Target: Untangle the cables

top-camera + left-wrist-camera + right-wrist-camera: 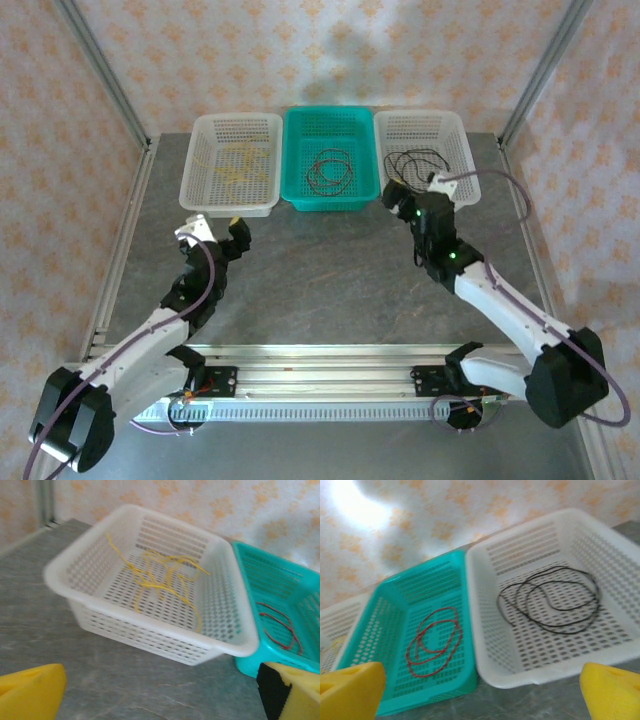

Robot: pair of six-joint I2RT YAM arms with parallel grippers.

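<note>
**Three cables sorted by colour into three baskets, both grippers standing open**

Top external view. Three baskets stand in a row along the far edge of the bench (330, 290). The left white basket (200, 190) holds the yellow cable (236, 165), the teal basket (325, 112) in the middle holds the red cable (330, 172), and the right white basket (462, 150) holds the black cable (420, 160). The left gripper (216, 224) hangs just before the left white basket, and the right gripper (412, 190) is at the near edge of the right white basket. Neither holds anything.

Left wrist view. The left gripper (160, 695) has its yellow fingers (30, 692) spread wide apart over bare bench. The yellow cable (160, 582) lies loosely sprawled on the floor of its basket (150, 625). The red cable (280, 625) shows in the teal basket (242, 667) alongside.

Right wrist view. The right gripper (480, 692) has its fingers (610, 692) wide apart, with nothing between them. The black cable (555, 602) lies in overlapping loops in its basket (545, 672). The red cable (432, 640) lies coiled in the teal basket (470, 630).
</note>
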